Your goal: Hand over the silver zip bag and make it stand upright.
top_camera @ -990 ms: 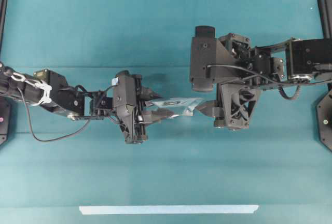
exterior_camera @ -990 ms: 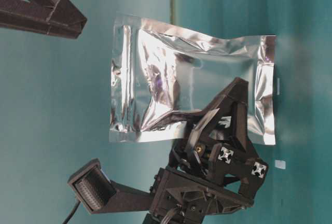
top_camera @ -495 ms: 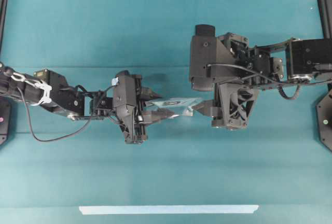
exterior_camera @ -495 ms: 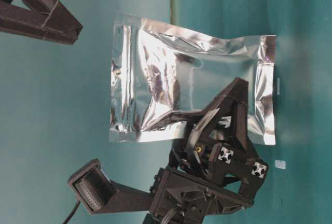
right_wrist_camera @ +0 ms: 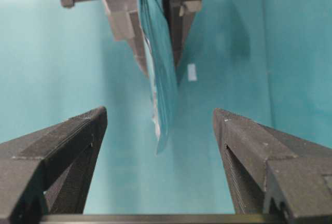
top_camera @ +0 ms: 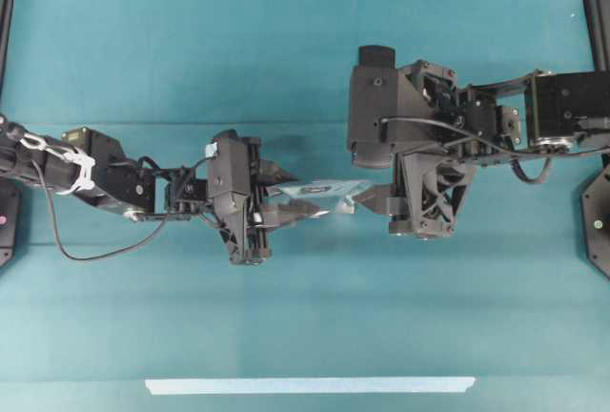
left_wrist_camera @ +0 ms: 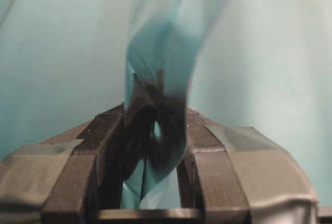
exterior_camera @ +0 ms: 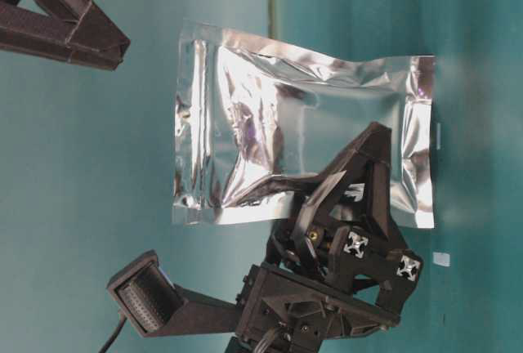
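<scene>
Left tool [top_camera: 286, 204] is clenched on one side of the silver zip bag [top_camera: 322, 189], holding it in the air above the teal surface [top_camera: 305, 317]. The left wrist view shows the foil pinched between both fingers [left_wrist_camera: 104, 156].

Right tool [top_camera: 374, 196] is released, jaws spread wide. It grips nothing.

Key relation: the bag's long axis is upright, with the left tool gripping it from the side near its bottom. It's edge-on from overhead, broad faces vertical. The free end points up and sits clearly below the right tool's fingertips. From the right wrist view the bag edge [right_wrist_camera: 162, 79] shows through the gap between the open jaws, a bit left of centre and touching neither.

My read: the right tool needs to come down to the bag before it closes. Risk is a shallow pinch on the flat sealed edge.

A pale tape strip [top_camera: 310, 385] lies on the surface, well apart.
</scene>
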Robot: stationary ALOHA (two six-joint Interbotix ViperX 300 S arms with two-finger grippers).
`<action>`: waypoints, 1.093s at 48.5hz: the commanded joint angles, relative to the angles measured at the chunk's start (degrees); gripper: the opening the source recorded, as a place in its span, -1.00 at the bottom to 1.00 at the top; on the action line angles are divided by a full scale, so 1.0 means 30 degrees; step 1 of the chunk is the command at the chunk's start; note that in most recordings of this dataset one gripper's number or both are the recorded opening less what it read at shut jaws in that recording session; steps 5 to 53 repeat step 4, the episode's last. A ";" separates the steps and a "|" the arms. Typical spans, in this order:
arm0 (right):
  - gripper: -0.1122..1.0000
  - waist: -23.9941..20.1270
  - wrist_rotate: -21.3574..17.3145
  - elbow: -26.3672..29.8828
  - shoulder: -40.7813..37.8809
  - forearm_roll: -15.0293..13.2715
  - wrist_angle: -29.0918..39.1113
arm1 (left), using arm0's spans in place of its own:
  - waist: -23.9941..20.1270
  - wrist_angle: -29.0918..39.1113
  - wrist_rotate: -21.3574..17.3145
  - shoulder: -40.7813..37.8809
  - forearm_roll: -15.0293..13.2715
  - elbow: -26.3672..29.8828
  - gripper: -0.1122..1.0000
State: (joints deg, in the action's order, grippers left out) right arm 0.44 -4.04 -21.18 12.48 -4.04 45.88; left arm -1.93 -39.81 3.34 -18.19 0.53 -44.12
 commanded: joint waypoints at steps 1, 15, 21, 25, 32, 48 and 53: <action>0.74 -0.0059 -0.0146 0.0117 0.0439 0.0029 -0.0146 | 0.0205 0.0088 0.0029 0.0029 0.0029 0.0000 -0.31; 0.74 -0.0059 -0.0146 0.0117 0.0439 0.0029 -0.0088 | 0.0205 0.0088 0.0029 0.0029 0.0000 0.0000 -0.31; 0.74 -0.0059 -0.0146 0.0117 0.0439 0.0029 -0.0088 | 0.0205 0.0088 0.0029 0.0029 0.0000 0.0000 -0.31; 0.74 -0.0059 -0.0146 0.0117 0.0439 0.0029 -0.0088 | 0.0205 0.0088 0.0029 0.0029 0.0000 0.0000 -0.31; 0.74 -0.0059 -0.0146 0.0117 0.0439 0.0029 -0.0088 | 0.0205 0.0088 0.0029 0.0029 0.0000 0.0000 -0.31; 0.74 -0.0059 -0.0146 0.0117 0.0439 0.0029 -0.0088 | 0.0205 0.0088 0.0029 0.0029 0.0000 0.0000 -0.31; 0.74 -0.0059 -0.0146 0.0117 0.0439 0.0029 -0.0088 | 0.0205 0.0088 0.0029 0.0029 0.0000 0.0000 -0.31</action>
